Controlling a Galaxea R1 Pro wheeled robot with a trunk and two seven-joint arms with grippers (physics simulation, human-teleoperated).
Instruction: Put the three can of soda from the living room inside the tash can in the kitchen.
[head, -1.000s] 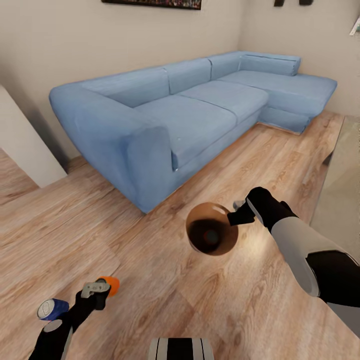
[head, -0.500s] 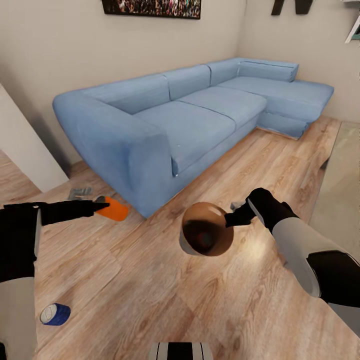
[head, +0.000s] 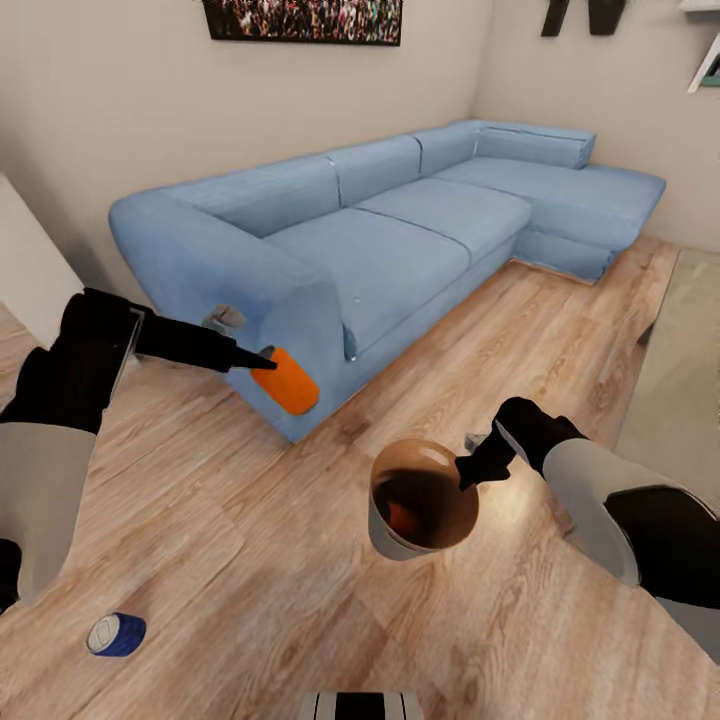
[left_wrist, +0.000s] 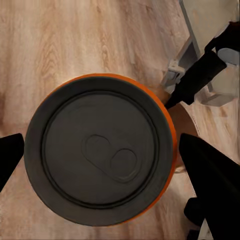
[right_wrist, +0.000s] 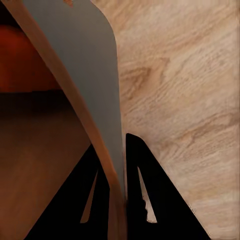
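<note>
Two end effectors are working together: the left end effector (head: 262, 365) is clamping the bright orange cylindrical soda can (head: 285, 380) to the left of the round tapered wood-lined trash can (head: 420, 500), whose rim the right end effector (head: 468, 472) is pinching, holding it ready to receive; beyond the trash can, a dark blue soda can (head: 116, 634) is lying on the floor.

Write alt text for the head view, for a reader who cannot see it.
The left gripper holds an orange can up beside a blue sofa, while the right gripper holds a bin by its rim over the wood floor. A blue can lies on the floor.
</note>
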